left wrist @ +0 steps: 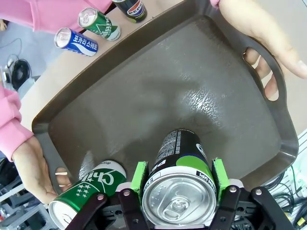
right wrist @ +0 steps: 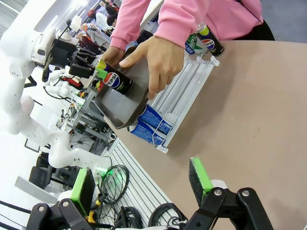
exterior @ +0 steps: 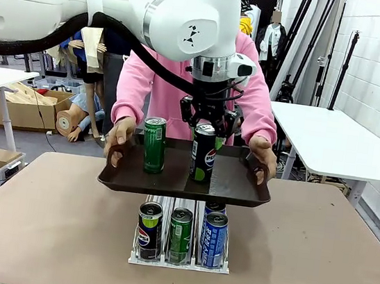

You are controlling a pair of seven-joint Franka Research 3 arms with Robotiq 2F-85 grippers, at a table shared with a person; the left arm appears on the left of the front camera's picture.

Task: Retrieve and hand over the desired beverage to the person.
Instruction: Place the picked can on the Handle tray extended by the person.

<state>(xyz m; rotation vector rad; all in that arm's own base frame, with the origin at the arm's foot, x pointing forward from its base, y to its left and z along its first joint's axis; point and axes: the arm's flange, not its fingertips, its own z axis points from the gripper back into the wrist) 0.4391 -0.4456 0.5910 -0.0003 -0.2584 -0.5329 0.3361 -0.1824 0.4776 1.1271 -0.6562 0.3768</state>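
Pepsi can (exterior: 203, 154) stands upright on brown tray (exterior: 230, 186) w/ left gripper (exterior: 207, 120) pads on both sides of it, beside a green can (exterior: 153, 144). Person (exterior: 176, 84) holds tray by both handles above can rack (exterior: 178, 261). Right gripper (right wrist: 141, 184) jaws apart, nothing between, over tabletop.

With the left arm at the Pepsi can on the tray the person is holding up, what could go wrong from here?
1. The tray is held in the air by the person's hands, above the can rack; any push from the left gripper may tilt it.
2. The green can stands free beside the Pepsi can; a jolt could topple it.
3. The pads flank the Pepsi can's top closely, so retracting may drag it over.
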